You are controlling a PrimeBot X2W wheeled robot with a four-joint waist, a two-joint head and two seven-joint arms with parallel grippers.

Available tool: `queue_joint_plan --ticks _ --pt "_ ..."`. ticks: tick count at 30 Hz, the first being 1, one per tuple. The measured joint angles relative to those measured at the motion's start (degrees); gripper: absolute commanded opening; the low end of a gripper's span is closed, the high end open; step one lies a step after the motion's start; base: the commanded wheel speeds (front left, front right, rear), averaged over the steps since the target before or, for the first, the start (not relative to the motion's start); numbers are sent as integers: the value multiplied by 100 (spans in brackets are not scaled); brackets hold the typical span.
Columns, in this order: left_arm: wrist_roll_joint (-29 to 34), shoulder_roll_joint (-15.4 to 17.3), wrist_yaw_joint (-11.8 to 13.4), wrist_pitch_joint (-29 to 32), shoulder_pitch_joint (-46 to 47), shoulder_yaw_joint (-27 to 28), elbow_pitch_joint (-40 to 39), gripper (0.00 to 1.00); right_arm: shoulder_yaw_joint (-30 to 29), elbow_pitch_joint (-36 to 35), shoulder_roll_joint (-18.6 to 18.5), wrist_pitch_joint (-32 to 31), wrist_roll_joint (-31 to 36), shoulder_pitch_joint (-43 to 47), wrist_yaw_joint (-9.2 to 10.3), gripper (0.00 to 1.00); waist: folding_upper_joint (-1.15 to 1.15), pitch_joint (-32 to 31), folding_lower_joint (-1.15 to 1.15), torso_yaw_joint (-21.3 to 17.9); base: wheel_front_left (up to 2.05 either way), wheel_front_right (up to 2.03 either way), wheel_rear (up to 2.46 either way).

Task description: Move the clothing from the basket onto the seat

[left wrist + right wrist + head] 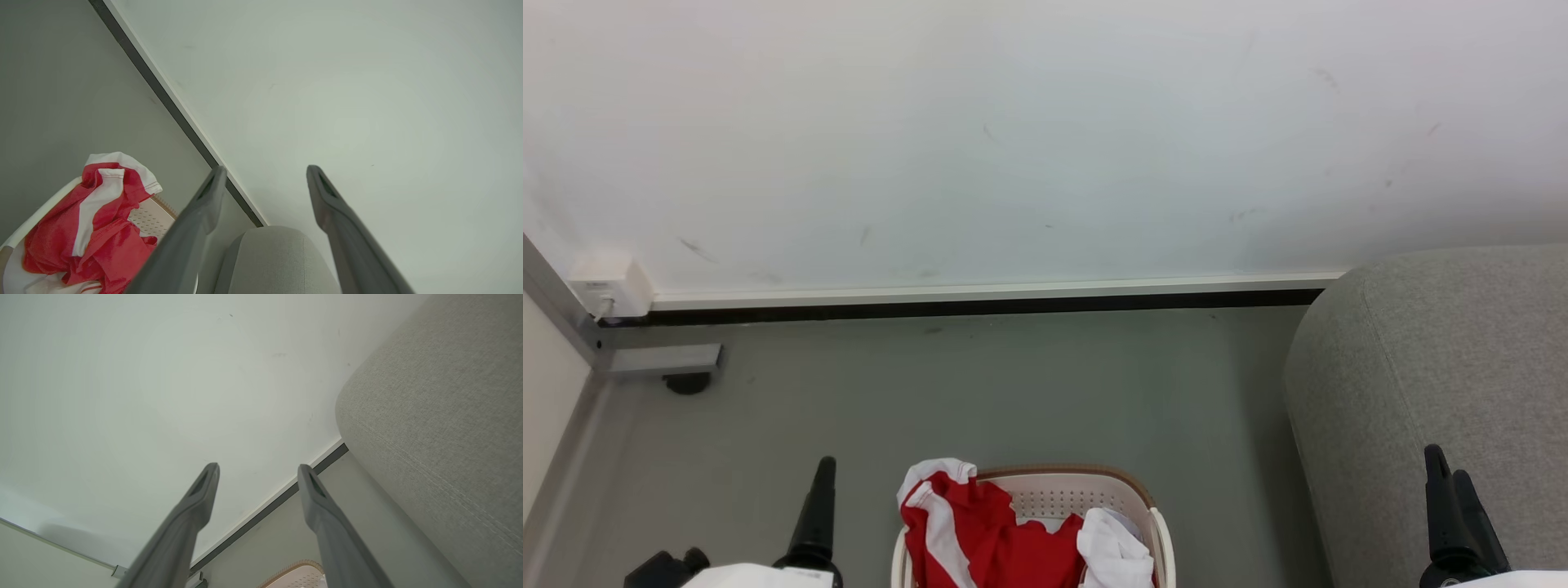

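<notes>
Left pincer [265, 171] and right pincer [258, 468] both gape empty, while the clothing [996, 539], heaped in the basket [1062, 472] at the head view's bottom centre, looks soft, light and floppy, best pinched at its bunched upper-left fold.

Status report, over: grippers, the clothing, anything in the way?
Left gripper open, empty; right gripper open, empty. Clothing heaped in basket, none on seat's visible part. No obstacle seen between them.
</notes>
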State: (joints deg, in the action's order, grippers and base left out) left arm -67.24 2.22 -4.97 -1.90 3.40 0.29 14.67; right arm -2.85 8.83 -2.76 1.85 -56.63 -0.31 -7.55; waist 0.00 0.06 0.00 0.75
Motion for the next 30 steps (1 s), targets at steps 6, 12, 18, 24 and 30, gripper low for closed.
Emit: queue_joint_plan --ticks 6,12,18,24,30 --pt "416 1 29 -127 -29 -64 -44 100 40 -92 0 126 492 48 0 100 0 -10 0 20 0 0 0" --pt "917 3 42 -232 -47 -121 -63 100 86 -156 -3 235 1006 91 0 100 0 -15 0 25 0 0 0" --pt "1334 5 57 -337 -75 -202 -73 100 114 -213 -12 355 1485 163 0 100 0 -21 0 36 0 0 0" --pt "1745 8 98 -464 -111 -282 -92 100 132 -301 -21 476 1975 201 0 100 0 -31 0 59 0 0 0" --pt "2130 12 133 -575 -133 -343 -99 100 151 -366 -26 569 2386 255 0 100 0 -36 0 81 0 0 0"
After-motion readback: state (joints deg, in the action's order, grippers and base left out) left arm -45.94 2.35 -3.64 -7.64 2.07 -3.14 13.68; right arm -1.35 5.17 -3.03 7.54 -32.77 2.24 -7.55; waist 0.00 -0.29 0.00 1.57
